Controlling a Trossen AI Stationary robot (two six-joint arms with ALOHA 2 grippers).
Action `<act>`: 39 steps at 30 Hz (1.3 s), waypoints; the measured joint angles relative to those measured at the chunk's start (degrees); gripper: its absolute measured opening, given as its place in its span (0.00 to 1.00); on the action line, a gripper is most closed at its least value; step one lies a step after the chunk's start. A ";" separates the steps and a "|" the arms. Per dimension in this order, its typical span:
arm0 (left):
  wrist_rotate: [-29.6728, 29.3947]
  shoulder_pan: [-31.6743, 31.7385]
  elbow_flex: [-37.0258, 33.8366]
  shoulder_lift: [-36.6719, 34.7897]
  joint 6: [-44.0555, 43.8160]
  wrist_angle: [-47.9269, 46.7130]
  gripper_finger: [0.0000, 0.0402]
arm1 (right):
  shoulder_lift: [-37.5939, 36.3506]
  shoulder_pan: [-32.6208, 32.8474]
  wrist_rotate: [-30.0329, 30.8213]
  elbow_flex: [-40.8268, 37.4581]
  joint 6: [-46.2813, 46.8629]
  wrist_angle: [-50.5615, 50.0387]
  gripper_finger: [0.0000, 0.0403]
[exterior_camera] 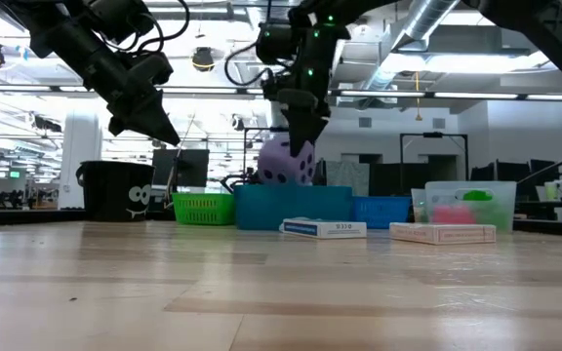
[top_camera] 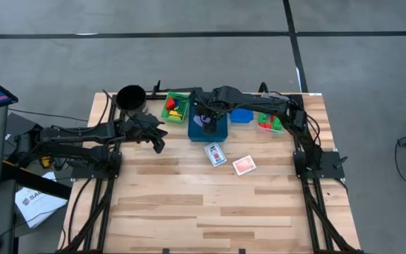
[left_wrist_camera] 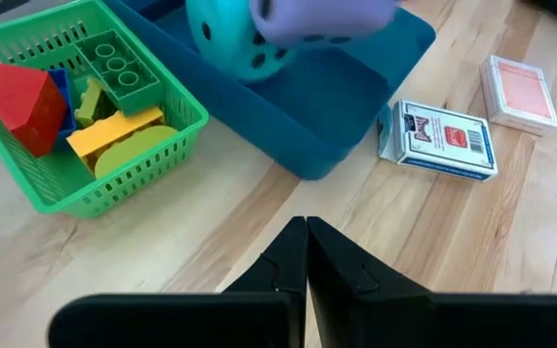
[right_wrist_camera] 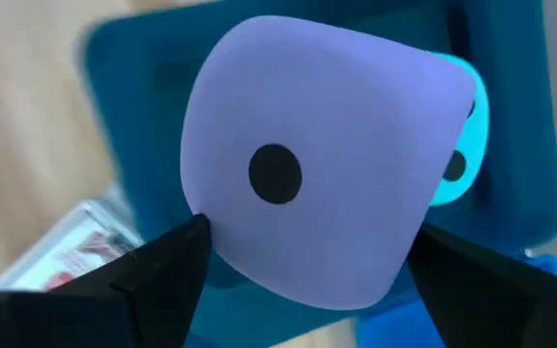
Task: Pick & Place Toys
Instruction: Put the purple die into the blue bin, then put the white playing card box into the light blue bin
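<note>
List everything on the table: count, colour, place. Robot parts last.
Purple die: one, held above the teal bin.
Cyan die: one, inside the teal bin.
Teal bin: one, back centre.
Green basket: one, holding red, yellow, green and blue bricks.
Small blue bin: one, beside the teal bin.
Clear bin: one, red and green toys inside.
Card packs: two, blue and red, on the wood.
Black cup: one, back left.
Left claw: shut, empty.
Right claw: gripping the purple die.

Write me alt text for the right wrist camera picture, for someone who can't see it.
A purple die, one black dot facing the camera, fills the picture, gripped in the right pincer between its two dark fingers. Below it lies a blue bin with a cyan dotted die peeking out behind; a card pack lies beside the bin.
</note>
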 joint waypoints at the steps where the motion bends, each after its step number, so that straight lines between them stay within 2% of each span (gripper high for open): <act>1: -0.01 0.00 0.00 0.00 -0.26 -0.01 0.00 | 0.02 -0.29 0.85 -0.44 0.02 0.33 0.81; 6: 0.01 0.00 0.00 0.01 -1.80 -0.01 0.00 | -0.02 -1.37 -0.84 -2.25 1.01 -0.34 0.81; 10: 0.02 0.00 0.00 0.01 -1.91 0.01 0.00 | -0.24 -1.01 -9.37 -2.37 -2.21 -2.49 0.81; 12: 0.02 0.00 0.00 0.01 -1.91 0.01 0.00 | -0.22 -0.35 -11.65 -2.37 -4.17 -2.62 0.81; 20: 0.08 -0.02 0.01 0.00 -3.41 -0.01 0.00 | -0.13 0.66 -10.76 -2.39 -3.80 -0.41 0.81; 26: 0.28 -0.02 0.00 0.00 -3.44 -0.01 0.00 | -0.13 0.16 -1.79 -2.39 -1.22 -1.14 0.81; 30: 0.28 -0.02 0.00 0.01 -3.44 -0.01 0.00 | -0.13 -0.76 1.76 -2.39 0.57 -2.01 0.81; 32: 0.26 -0.02 0.00 0.01 -3.44 -0.01 0.00 | -0.13 -1.07 1.71 -2.39 0.86 -2.31 0.81; 39: 0.24 -0.02 0.00 -0.01 -3.44 -0.01 0.00 | -0.15 0.17 -3.98 0.62 -1.49 -3.71 0.81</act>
